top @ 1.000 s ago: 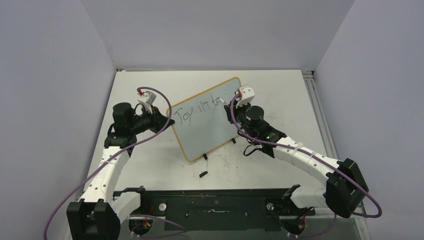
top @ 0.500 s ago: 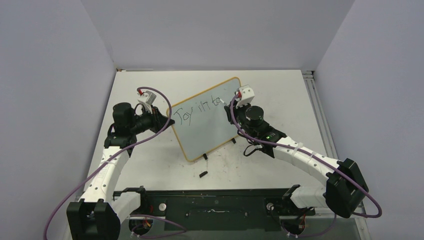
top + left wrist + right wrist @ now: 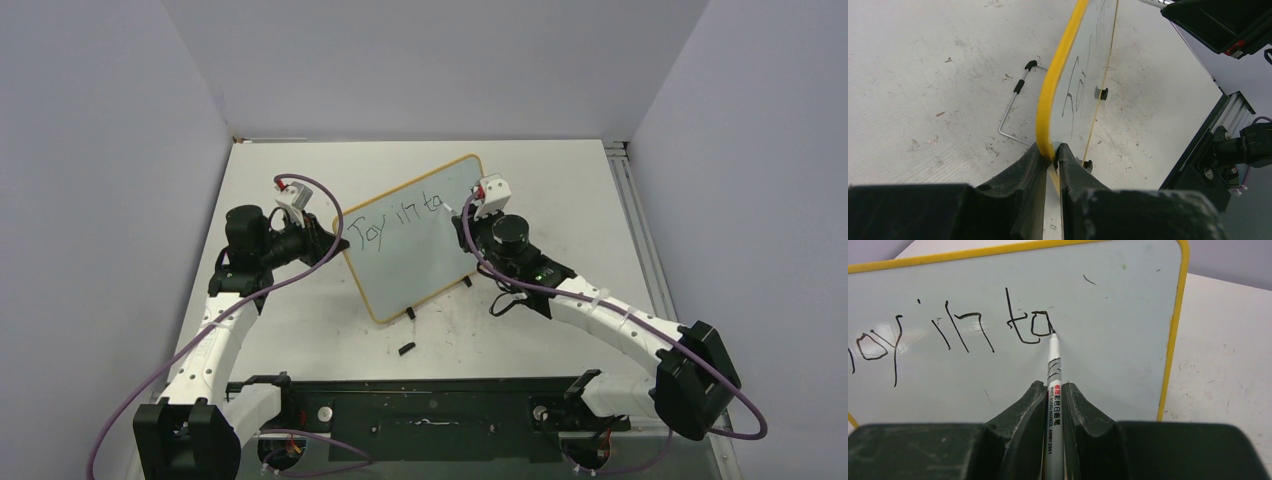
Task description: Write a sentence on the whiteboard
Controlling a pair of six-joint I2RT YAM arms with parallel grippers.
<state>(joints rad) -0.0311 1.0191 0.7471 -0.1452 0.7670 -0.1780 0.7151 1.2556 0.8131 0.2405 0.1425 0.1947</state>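
The sentence (image 3: 958,327) reads just "Toy in to", so most remains unwritten. The right tool (image 3: 1050,388) clamps a marker (image 3: 1054,372), tip touching the whiteboard (image 3: 1113,345) directly ahead; the left tool (image 3: 1052,151) pinches the board's yellow edge.

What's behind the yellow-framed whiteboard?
On the matte white table behind the glossy yellow-framed whiteboard sits a bent silver wire prop with black sleeves. Its joint to the board is hidden.

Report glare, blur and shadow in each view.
Top external: even soft light, whiteboard sharp, no hot spots. Right wrist: faint glare streak at the board's left, sentence and marker crisp. Left wrist: board nearly edge-on, writing squeezed, unreadable.
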